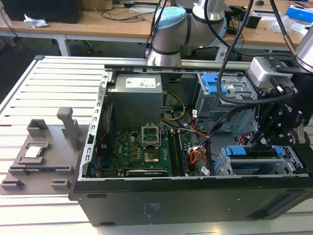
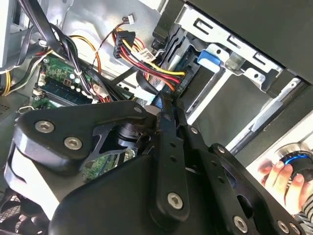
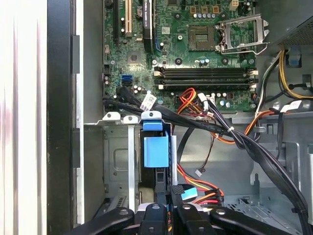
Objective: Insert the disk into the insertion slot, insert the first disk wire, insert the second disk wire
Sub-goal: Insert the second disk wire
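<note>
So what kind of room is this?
Probably a robot lab or workshop: an open computer case sits on a metal table beside a robot arm, with wooden desks behind.

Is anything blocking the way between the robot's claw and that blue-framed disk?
Nothing visible does. In the first wrist view the gripper sits right at the disk, which is down in the insertion slot. A black cable bundle crosses beyond the disk, not between them.

In the first wrist view, the green motherboard point(image 3: 195, 49) with its open CPU socket point(image 3: 204, 35) lies beyond a blue carrier tab point(image 3: 155, 151) in the drive cage point(image 3: 117, 161), crossed by black cables point(image 3: 195, 123), with the gripper's black fingers point(image 3: 156, 220) nearest the camera.
</note>
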`<action>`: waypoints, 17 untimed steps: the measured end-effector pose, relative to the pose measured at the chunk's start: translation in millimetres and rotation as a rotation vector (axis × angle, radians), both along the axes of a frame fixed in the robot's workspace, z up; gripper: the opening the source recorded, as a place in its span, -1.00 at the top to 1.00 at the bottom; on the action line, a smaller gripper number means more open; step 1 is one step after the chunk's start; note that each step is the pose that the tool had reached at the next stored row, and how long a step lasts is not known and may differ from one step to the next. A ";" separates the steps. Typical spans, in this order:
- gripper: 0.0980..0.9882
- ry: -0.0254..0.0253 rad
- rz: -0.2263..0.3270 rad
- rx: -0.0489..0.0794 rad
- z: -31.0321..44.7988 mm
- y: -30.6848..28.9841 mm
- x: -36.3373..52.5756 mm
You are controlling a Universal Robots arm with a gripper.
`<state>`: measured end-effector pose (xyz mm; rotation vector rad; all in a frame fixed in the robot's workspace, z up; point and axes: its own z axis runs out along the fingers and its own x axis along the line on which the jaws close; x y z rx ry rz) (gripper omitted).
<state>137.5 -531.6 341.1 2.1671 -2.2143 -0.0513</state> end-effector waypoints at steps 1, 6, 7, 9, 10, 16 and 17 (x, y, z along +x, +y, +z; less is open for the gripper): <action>0.88 -0.0001 0.000 0.001 -0.5 -0.1 0.0; 0.88 0.0000 0.000 0.002 -3.7 -1.7 0.0; 0.88 0.0000 0.000 0.002 -4.3 -2.0 0.0; 0.88 -0.0001 0.000 0.003 -5.7 -3.0 0.0; 0.88 0.0000 0.000 0.002 -6.1 -3.6 0.0; 0.85 -0.0003 0.000 0.002 -6.4 -3.9 0.1; 0.71 -0.0002 0.000 0.002 -5.8 -3.9 0.1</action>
